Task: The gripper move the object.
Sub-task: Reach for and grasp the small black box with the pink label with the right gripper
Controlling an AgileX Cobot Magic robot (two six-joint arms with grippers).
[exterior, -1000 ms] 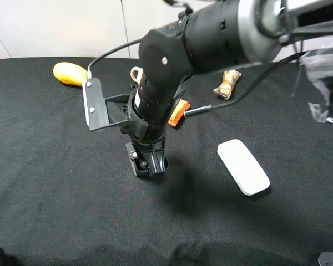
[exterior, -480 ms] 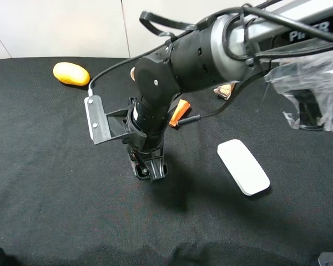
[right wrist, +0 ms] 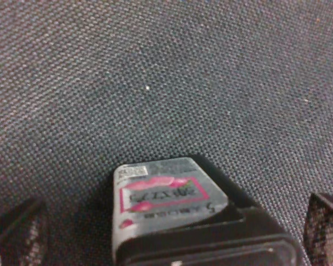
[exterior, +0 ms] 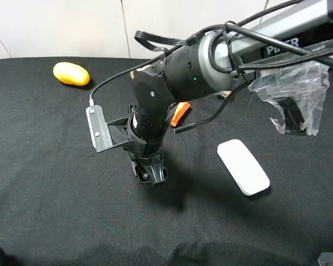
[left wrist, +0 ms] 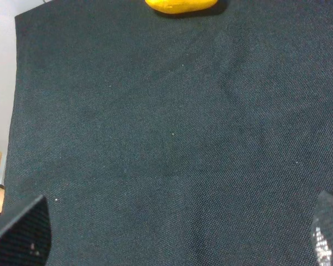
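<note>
My right gripper (exterior: 151, 173) reaches across to the middle of the black cloth and points straight down at it. In the right wrist view the small black carton with a pink and white label (right wrist: 161, 194) lies flat on the cloth between the two fingers (right wrist: 14, 235). The fingers stand wide apart and clear of its sides, so the right gripper (right wrist: 169, 241) is open. In the high view the arm hides the carton. My left gripper (left wrist: 180, 233) is open and empty above bare cloth, with only its fingertips (left wrist: 22, 230) showing.
A yellow fruit-like thing (exterior: 71, 73) lies at the back left and also shows in the left wrist view (left wrist: 180, 4). An orange item (exterior: 180, 112) lies behind the right arm. A white flat oval (exterior: 243, 166) lies to its right. Clear plastic (exterior: 291, 91) hangs at the right.
The right arm has sunk a little and shifted slightly toward the front, its gripper staying at almost the same spot on the cloth. The clear plastic has swung further into view on the right.
</note>
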